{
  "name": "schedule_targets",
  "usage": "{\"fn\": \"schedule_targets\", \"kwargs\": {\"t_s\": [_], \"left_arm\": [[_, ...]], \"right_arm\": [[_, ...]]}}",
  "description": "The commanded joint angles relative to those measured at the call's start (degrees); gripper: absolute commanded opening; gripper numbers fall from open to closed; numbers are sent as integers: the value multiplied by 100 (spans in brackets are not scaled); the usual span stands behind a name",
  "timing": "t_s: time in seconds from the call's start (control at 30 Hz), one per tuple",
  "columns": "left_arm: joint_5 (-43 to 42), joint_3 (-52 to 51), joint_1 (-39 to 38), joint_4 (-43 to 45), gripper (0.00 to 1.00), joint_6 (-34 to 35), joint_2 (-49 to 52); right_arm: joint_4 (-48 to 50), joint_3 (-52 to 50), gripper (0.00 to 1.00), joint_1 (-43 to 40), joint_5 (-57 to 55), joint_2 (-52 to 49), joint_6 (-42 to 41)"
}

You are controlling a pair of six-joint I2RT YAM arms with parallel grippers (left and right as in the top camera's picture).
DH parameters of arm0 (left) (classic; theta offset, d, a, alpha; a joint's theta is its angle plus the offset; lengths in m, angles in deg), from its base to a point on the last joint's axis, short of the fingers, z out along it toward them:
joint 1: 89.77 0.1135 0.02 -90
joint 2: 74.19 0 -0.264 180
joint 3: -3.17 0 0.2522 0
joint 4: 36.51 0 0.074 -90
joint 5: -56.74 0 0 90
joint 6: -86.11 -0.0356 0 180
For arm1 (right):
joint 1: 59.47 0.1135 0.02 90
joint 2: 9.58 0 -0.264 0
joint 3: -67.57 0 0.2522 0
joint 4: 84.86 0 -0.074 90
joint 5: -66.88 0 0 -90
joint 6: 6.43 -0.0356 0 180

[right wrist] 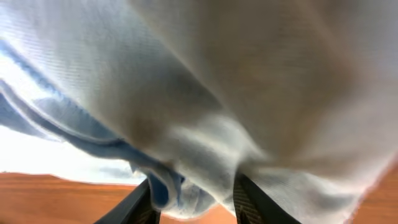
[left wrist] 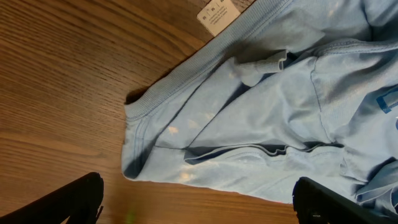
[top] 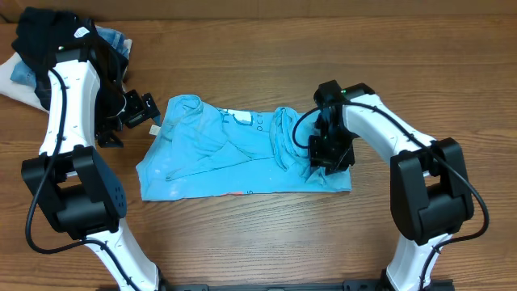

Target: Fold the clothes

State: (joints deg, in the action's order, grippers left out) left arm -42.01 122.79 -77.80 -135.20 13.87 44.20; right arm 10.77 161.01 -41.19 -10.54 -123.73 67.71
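**Blue shirt on a wooden table, one robot gripper part open at its edge**

Seen from overhead, a sky-blue shirt (top: pixel 234 153) lies crumpled and partly doubled over at the centre of a wooden table (top: pixel 258 234). It spreads wide from 9 o'clock to 3 o'clock, with loose folds across its middle.

The right gripper (top: pixel 329 158) is down on the shirt's 3 o'clock end. Its wrist camera is filled by pale blue cloth. A bunched fold sits between the two dark fingers (right wrist: pixel 142 202), which are still part open, so this gripper is not yet pinching the shirt.

The left gripper (top: pixel 141 109) sits just off the shirt's 10 o'clock corner, above bare wood. Its fingers (left wrist: pixel 81 199) are spread wide apart with nothing between them. In its wrist view, the ribbed edge of the shirt runs diagonally, and a white neck label (left wrist: pixel 219 16) shows at 12 o'clock.

A heap of dark and denim clothing (top: pixel 48 40) rests at the table's 10 o'clock corner, well apart from the shirt.
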Motion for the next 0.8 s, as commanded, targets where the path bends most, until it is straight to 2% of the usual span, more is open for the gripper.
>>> {"fn": "schedule_targets", "kwargs": {"t_s": [0.0,0.2,0.37,0.77], "left_arm": [[20,26,-55,-17,100,-107,-63],[17,26,-55,-15,100,-107,-63],[17,26,-55,-15,100,-107,-63],[22,26,-55,-42,100,-109,-63]], "right_arm": [[-240,459,43,-31,-31,361,-87],[-614,516,56,92,-7,625,-83],[-479,254,65,293,116,619,-24],[619,-697,66,474,293,575,-236]]}}
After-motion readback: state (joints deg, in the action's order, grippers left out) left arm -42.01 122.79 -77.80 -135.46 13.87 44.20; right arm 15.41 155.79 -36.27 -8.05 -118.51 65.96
